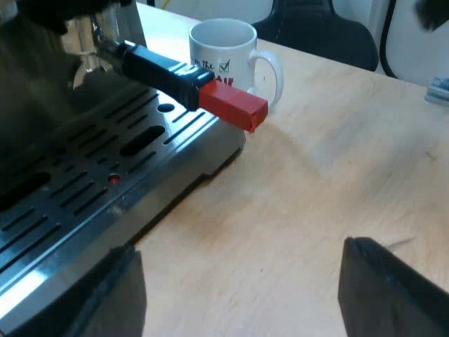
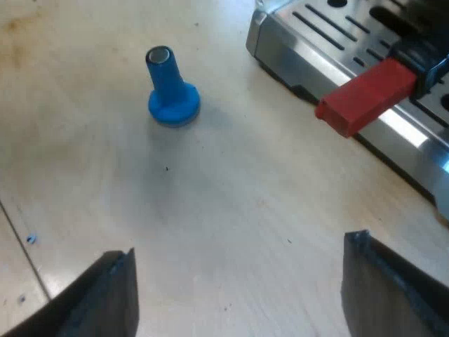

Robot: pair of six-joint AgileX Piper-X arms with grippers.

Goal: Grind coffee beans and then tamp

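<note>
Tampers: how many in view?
1. The blue tamper stands upright on its wide end on the table, apart from the espresso machine. Another could be hidden behind the machine.

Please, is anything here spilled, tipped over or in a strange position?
Nothing stands out. The mug stands upright near the machine, the blue tamper stands on its base on the table, and the holder's red-ended handle sticks out from the machine's front. No spill shows.
</note>
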